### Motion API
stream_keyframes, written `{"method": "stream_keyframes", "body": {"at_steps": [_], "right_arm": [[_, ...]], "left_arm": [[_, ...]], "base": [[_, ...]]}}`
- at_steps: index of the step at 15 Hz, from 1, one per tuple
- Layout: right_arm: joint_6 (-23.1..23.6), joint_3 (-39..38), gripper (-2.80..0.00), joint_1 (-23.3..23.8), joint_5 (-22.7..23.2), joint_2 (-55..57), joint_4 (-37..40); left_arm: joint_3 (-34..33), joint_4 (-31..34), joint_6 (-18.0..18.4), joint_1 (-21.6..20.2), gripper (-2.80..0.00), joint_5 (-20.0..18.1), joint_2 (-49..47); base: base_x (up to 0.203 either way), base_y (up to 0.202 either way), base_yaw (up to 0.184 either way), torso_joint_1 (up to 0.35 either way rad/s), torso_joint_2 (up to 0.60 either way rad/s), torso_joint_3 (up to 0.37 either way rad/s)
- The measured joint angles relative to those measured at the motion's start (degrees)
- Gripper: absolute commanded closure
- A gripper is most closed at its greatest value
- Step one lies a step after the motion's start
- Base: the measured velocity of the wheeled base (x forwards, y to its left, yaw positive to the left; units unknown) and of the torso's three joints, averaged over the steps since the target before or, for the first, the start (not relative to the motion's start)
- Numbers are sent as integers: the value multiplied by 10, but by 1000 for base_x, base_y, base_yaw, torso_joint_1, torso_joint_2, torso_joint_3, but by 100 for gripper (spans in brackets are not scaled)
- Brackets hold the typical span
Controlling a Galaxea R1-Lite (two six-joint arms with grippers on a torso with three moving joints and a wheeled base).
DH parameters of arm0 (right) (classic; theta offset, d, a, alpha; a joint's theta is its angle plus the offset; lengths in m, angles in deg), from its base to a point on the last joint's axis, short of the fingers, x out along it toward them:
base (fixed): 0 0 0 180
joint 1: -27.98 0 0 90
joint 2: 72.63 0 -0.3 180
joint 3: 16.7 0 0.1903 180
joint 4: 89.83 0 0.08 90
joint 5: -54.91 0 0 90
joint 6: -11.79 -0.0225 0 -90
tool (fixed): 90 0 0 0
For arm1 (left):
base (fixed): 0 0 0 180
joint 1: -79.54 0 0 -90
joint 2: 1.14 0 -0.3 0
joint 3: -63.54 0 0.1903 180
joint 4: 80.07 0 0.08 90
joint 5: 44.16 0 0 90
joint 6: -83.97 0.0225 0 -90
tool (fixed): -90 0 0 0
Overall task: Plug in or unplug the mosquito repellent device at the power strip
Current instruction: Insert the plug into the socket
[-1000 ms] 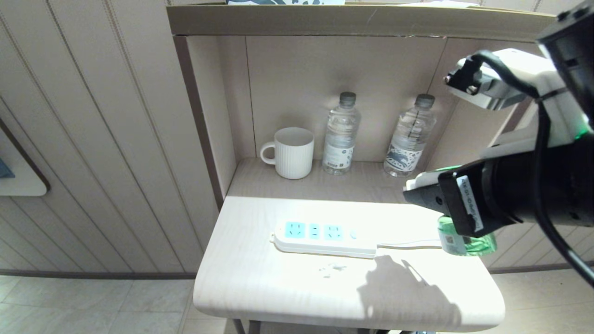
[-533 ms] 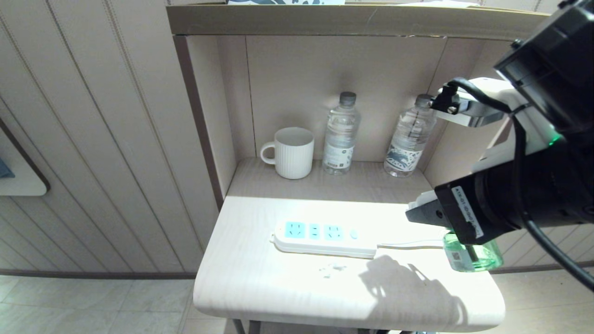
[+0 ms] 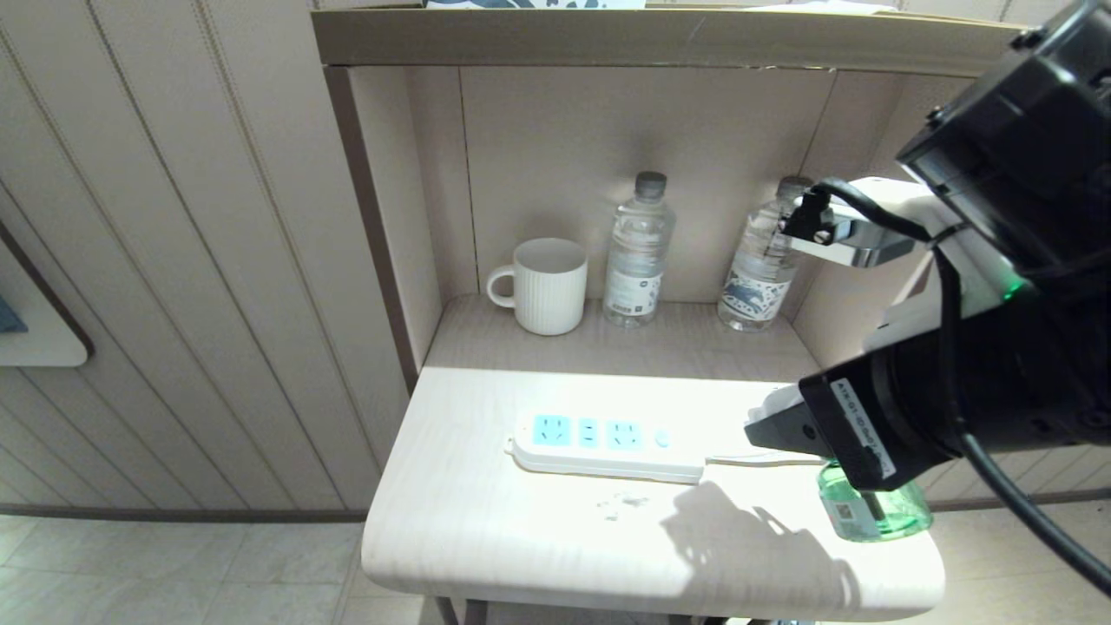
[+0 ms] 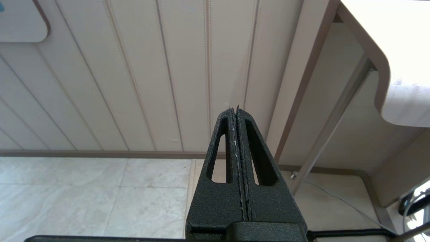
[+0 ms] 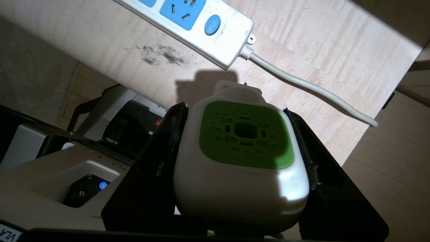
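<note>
Clamped on the mosquito repellent device [image 5: 240, 161], the right gripper [image 3: 785, 425] hangs over the right end of the table [image 3: 521, 538], its black fingers [image 5: 158, 158] pressed against the unit's two white sides. Since a second ago it has sunk and drawn toward the table's near edge, so the translucent green bottle [image 3: 872, 512] under the unit now shows lower in the head view, and the shadow on the tabletop has slid nearer the front with it. To go left to right: the left gripper [image 4: 237, 134] is parked low beside the table with its ribbed black fingers pressed together, facing the grooved wall panelling and tiled floor. On the pale wood-grain tabletop the power strip [image 3: 603, 444] lies flat, a glossy white oblong with rounded ends and light-blue socket faces, all unoccupied (a round blue button sits at its cord end); it has not moved. Its thin white cord [image 3: 755, 457] runs rightward toward the gripper. The device itself is a smooth rounded block with a matt green top pierced by small slots, held clear of the strip, just beyond its cord end. Behind, in the alcove, stand a ribbed white mug [image 3: 547, 285] and two clear plastic water bottles [image 3: 638, 252].
</note>
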Motion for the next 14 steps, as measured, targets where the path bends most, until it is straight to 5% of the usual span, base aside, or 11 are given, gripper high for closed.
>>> {"method": "stream_keyframes", "body": {"at_steps": [14], "right_arm": [[5, 2, 0, -26, -3, 5, 14]], "left_arm": [[0, 0, 0, 0, 0, 0, 0]], "base": [[0, 0, 0, 0, 0, 0]]}}
